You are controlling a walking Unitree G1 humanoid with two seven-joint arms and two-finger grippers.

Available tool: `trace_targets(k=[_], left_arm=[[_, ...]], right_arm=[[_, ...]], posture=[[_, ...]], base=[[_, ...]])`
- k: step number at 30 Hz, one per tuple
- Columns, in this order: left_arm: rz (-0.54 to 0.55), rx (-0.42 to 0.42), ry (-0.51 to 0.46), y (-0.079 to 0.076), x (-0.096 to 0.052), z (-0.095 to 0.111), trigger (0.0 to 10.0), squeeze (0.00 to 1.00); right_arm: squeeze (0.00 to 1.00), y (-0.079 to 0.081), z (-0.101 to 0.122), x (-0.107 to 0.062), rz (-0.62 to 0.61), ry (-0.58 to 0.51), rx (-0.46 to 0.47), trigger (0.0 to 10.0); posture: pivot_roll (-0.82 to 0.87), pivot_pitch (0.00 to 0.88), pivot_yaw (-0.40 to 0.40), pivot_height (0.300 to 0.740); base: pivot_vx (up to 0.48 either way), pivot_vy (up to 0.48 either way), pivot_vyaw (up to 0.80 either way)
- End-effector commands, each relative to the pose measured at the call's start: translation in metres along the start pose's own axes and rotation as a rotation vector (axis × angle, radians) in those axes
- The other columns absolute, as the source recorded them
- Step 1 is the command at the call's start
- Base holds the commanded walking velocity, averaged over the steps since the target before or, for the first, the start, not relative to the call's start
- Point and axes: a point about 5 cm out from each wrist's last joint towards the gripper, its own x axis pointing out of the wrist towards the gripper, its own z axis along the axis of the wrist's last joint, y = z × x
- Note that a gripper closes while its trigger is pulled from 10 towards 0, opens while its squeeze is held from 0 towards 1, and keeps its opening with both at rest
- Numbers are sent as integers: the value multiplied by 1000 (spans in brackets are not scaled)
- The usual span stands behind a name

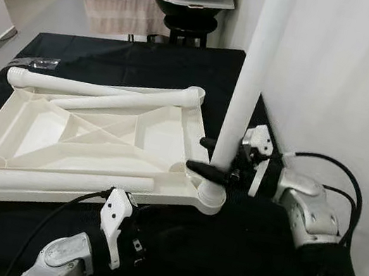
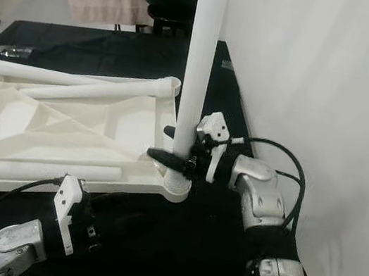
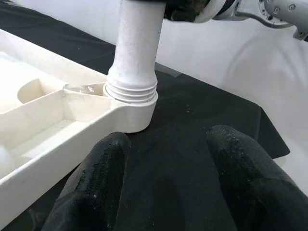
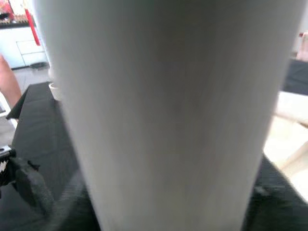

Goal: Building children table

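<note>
A white plastic table top (image 1: 36,127) lies upside down on a black cloth. One white leg (image 1: 253,71) stands upright in the socket (image 3: 132,103) at its near right corner. My right gripper (image 1: 204,156) is shut on this leg just above the socket, one finger on each side; the leg (image 4: 163,115) is pressed close to the right wrist camera. Three more legs lie on the top: one along the far rim (image 1: 100,87), one slanted beside it (image 1: 115,103), one along the near rim (image 1: 34,179). My left gripper (image 3: 168,144) hovers open over the cloth by the near edge, holding nothing.
A white wall (image 1: 352,82) runs close along the right side of the table. Beyond the far edge stands a black stool (image 1: 186,27) with a bowl and plastic boxes. A clear plastic bag (image 1: 40,62) lies at the far left of the cloth (image 1: 220,259).
</note>
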Motion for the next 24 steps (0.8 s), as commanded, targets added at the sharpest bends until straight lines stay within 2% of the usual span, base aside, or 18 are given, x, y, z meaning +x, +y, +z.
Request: trace_targets(k=[1,9,11,12,13,14,15,16,17,18,20,21,24], left_arm=[[10,3,6,0,-2,-2,10000,0],[5,-4,5,0,-4,0,10000,0],[1,-7,7,0,-5,0,10000,0],[0,-7,9,0,-6,1,10000,0],[0,-7,9,0,-6,1,10000,0],[0,-7,10,1,-7,1,10000,0],[0,-7,10,1,-8,1,10000,0],[0,-7,10,1,-8,1,10000,0],[0,-6,11,2,-8,1,10000,0],[0,-6,11,2,-8,1,10000,0],[1,-8,15,3,-9,1,10000,0],[-9,-8,18,3,-8,1,10000,0],[-18,-7,22,3,-7,1,10000,0]], right_arm=[[0,1,-1,-1,9,-7,2,0],[0,27,-17,-31,49,9,28,0],[0,37,-28,-31,-103,28,71,0],[0,37,-44,-23,-351,89,99,0],[0,37,-44,-23,-351,89,99,0],[0,37,-55,-18,-529,137,109,0],[0,38,-60,-16,-632,168,109,0],[0,38,-60,-16,-632,168,109,0],[0,41,-76,-21,-961,281,117,0],[0,41,-76,-21,-961,281,117,0],[0,47,-75,-13,-891,231,196,0],[0,48,-75,-7,-810,228,183,0],[0,51,-73,1,-742,240,148,0]], posture=[[-71,93,9,740],[-85,117,32,740],[-91,125,32,740],[-87,130,32,740],[-87,130,32,740],[-88,132,33,740],[-88,132,33,740],[-88,132,33,740],[-91,136,35,740],[-91,136,35,740],[-109,128,52,740],[-92,127,38,740],[-78,122,34,740]], base=[[0,0,0],[0,0,0],[0,0,0],[0,0,0],[0,0,0],[0,0,0],[0,0,0],[0,0,0],[0,0,0],[0,0,0],[0,0,0],[0,0,0],[0,0,0]])
